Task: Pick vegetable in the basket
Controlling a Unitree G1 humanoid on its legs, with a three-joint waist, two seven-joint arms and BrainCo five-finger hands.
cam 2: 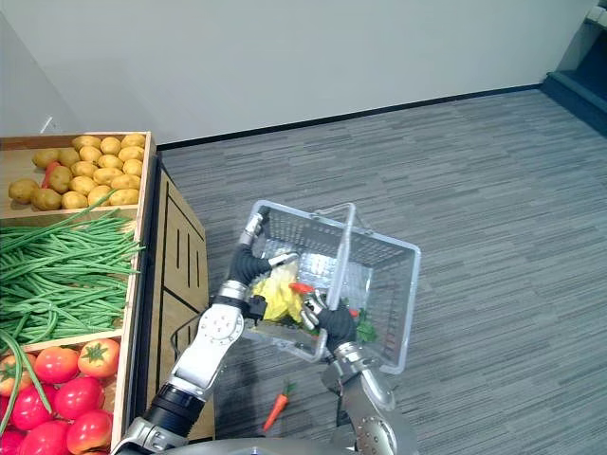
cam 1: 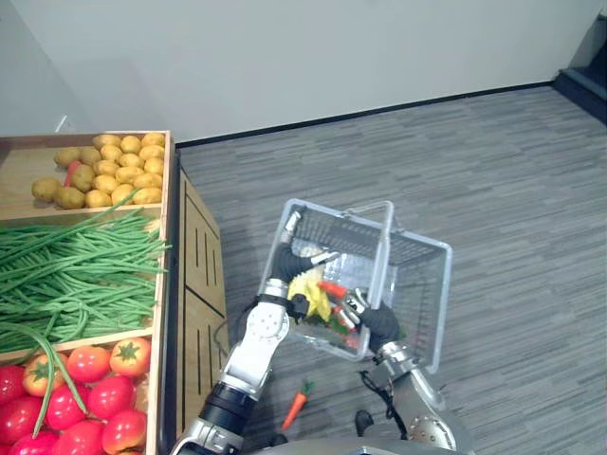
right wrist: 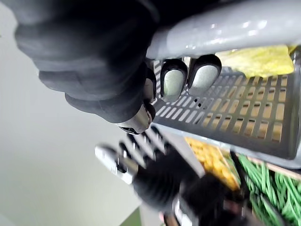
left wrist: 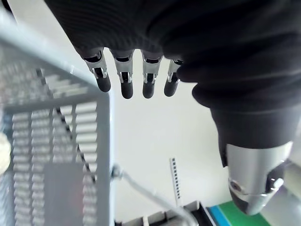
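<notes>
Grips a grey bar of the basket (cam 1: pixel 417 275) with the right fingers (right wrist: pixel 174 82) curled tight round it, the right hand (cam 1: pixel 368 320) at the near side. Holds the left fingers (left wrist: pixel 127 84) almost straight and empty, just beside the rim, the left hand (cam 1: pixel 292 258) at the far left corner. Carries inside a yellow vegetable (cam 1: pixel 308 292) and a red-orange piece (cam 1: pixel 332 287). One carrot (cam 1: pixel 295 408) on the floor (cam 1: pixel 493 171), below the basket, beside the wooden stand (cam 1: pixel 199 284).

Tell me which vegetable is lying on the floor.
The orange carrot with green top, on the carpet beside the wooden stand. Potatoes, green beans and tomatoes sit in the stand's bins.
</notes>
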